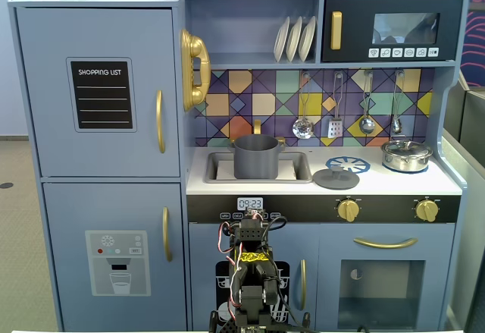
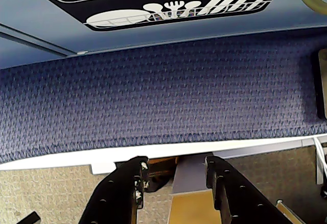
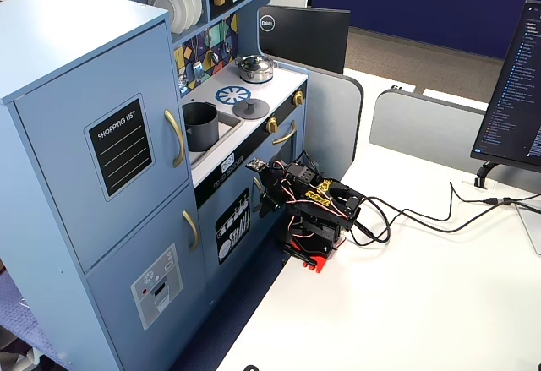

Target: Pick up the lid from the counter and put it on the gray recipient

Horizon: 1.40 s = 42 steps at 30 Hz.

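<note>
The lid (image 1: 336, 177) is a flat dark-gray disc with a small knob. It lies on the toy kitchen's counter, just right of the sink, and also shows in the other fixed view (image 3: 250, 107). The gray recipient (image 1: 256, 156) is a dark-gray straight-sided pot standing open in the sink (image 1: 301, 168); it shows in the other fixed view too (image 3: 200, 126). My arm (image 3: 314, 209) is folded low on the white table in front of the kitchen, far below the counter. My gripper (image 2: 176, 165) is open and empty, over the table edge and the blue carpet. The wrist view shows neither lid nor pot.
A shiny silver lidded pot (image 1: 406, 155) stands at the counter's right end, to the right of a blue-and-white burner mark (image 1: 348, 164). Utensils (image 1: 333, 113) hang above the counter. Cables (image 3: 423, 215) run across the white table. Monitors (image 3: 511, 92) stand on the right.
</note>
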Available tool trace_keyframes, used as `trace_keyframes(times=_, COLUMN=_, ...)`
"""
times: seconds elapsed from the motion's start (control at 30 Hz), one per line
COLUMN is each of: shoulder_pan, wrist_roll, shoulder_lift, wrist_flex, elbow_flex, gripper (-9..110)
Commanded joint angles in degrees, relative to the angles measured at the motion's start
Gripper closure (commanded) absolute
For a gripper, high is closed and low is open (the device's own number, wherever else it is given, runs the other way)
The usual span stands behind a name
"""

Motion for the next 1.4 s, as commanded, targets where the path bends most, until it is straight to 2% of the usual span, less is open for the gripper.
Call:
trace_keyframes(times=0.0, shoulder_pan=4.13, wrist_roll=-0.35, shoulder_lift=-0.35, wrist_flex=10.46, elbow_flex=0.00, gripper=96)
trace_keyframes(times=0.13, shoulder_pan=4.22, wrist_roll=-0.35, shoulder_lift=-0.35, wrist_flex=10.46, elbow_flex=0.00, gripper=101)
trace_keyframes(times=0.47, shoulder_pan=5.19, wrist_roll=-0.62, shoulder_lift=-0.35, wrist_flex=8.26, elbow_flex=0.00, gripper=101)
trace_keyframes(times=0.57, shoulder_pan=8.88, wrist_roll=2.81, shoulder_lift=-0.53, wrist_flex=-4.04, elbow_flex=-1.58, gripper=101)
trace_keyframes(times=0.7, shoulder_pan=13.36, wrist_roll=-2.99, shoulder_lift=-5.89, wrist_flex=-24.87, elbow_flex=-9.84, gripper=102)
trace_keyframes(times=0.77, shoulder_pan=14.94, wrist_roll=-1.85, shoulder_lift=-8.70, wrist_flex=-33.84, elbow_flex=-15.21, gripper=102)
trace_keyframes(times=0.9, shoulder_pan=20.39, wrist_roll=-4.66, shoulder_lift=-11.87, wrist_flex=-44.12, elbow_flex=-23.64, gripper=102)
trace_keyframes(times=1.07, shoulder_pan=30.06, wrist_roll=-7.91, shoulder_lift=-13.62, wrist_flex=-60.91, elbow_flex=-24.70, gripper=102)
trace_keyframes(times=1.1, shoulder_pan=31.82, wrist_roll=-7.21, shoulder_lift=-14.41, wrist_flex=-64.42, elbow_flex=-24.43, gripper=99)
trace_keyframes(times=1.17, shoulder_pan=34.98, wrist_roll=-4.39, shoulder_lift=-16.00, wrist_flex=-69.79, elbow_flex=-24.35, gripper=85)
trace_keyframes(times=1.37, shoulder_pan=38.94, wrist_roll=-4.13, shoulder_lift=-25.84, wrist_flex=-82.53, elbow_flex=-24.17, gripper=73)
